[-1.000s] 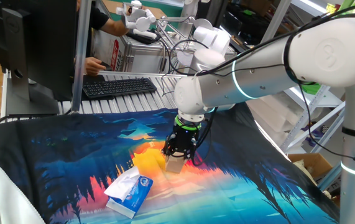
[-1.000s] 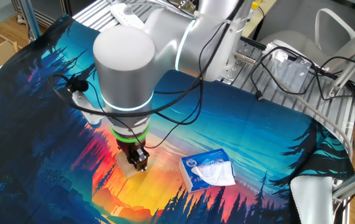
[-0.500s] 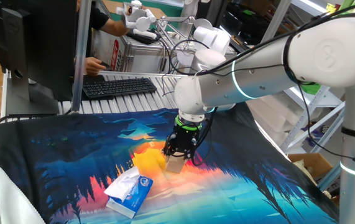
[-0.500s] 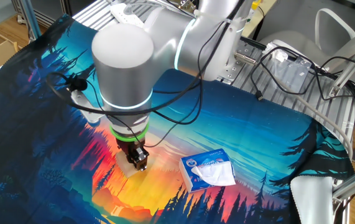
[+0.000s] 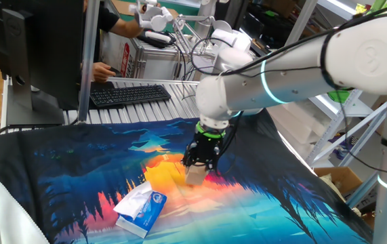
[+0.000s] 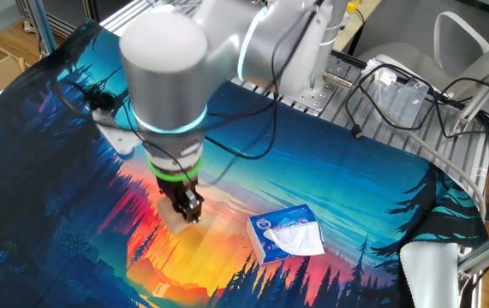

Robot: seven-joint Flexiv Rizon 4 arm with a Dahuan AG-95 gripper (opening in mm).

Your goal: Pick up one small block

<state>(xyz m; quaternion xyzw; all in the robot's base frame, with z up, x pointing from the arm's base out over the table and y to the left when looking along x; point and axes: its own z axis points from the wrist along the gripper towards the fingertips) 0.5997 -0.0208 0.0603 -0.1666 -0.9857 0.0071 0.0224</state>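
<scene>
Setting: lab bench area, with a keyboard (image 5: 129, 93) behind the table (image 5: 57, 169), which is draped in a printed sunset-forest cloth.
Gripper: the gripper (image 5: 196, 167) points straight down over the orange patch of the cloth; the fingers (image 6: 192, 210) pinch the small block from two sides.
Small block: the small block (image 5: 194, 175) is a light-tan cube sitting between the fingers, low over the cloth near the table's middle; whether it touches the cloth or hangs just clear, I cannot tell.
Tissue pack: the white-and-blue tissue pack (image 6: 286, 234) lies near the block but apart from it, untouched.
Progress: the grasp looks made; what seems left is raising the block well clear of the table.
Writing: the tissue pack carries a blue label, too small to read; no other legible text.
</scene>
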